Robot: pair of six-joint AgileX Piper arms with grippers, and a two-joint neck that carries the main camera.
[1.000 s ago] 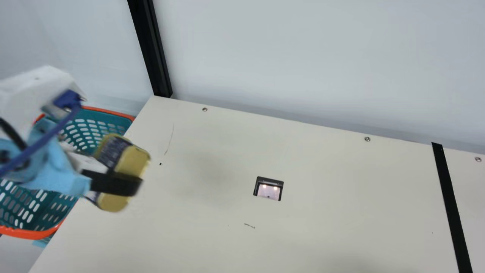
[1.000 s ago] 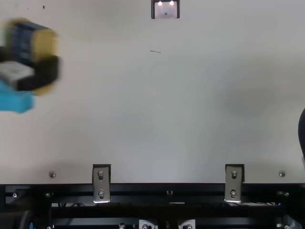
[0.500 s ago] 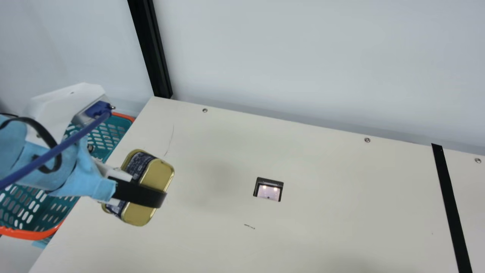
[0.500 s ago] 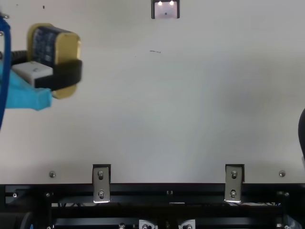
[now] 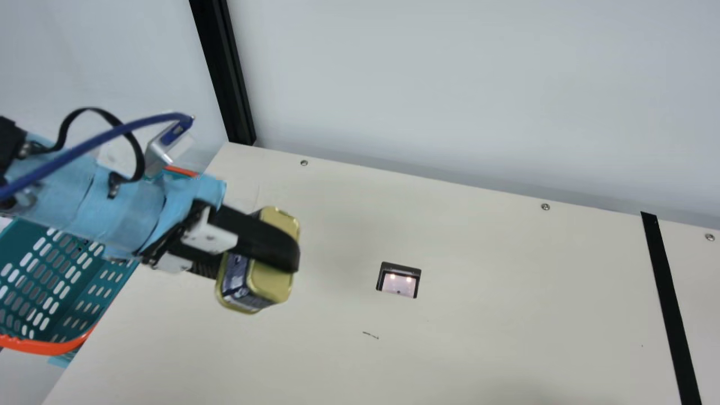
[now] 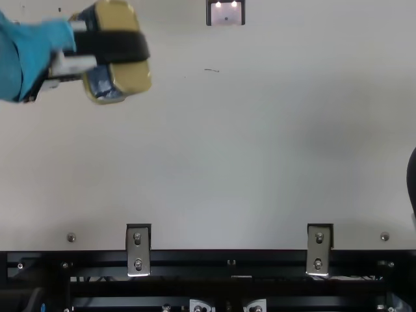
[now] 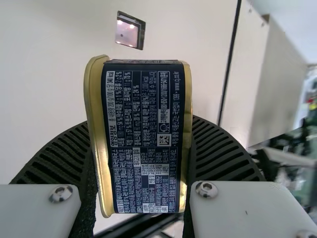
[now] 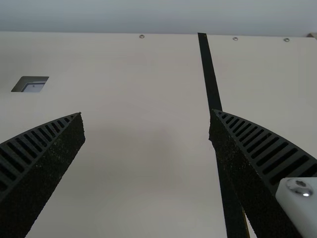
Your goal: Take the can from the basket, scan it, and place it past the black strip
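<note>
Sensibly, my left gripper (image 7: 140, 123) clamps the can (image 7: 141, 173), probably stiff but slick, across its gold faces (image 5: 270, 282) near the table's left edge (image 5: 63, 385), my right gripper (image 8: 147, 119) agape.

Gold can (image 5: 271, 281), navy label (image 7: 143, 134)

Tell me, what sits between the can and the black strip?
In the main view, the scanner, a small lit window set into the cream table, lies between the can at the left and the black strip at the right.
</note>
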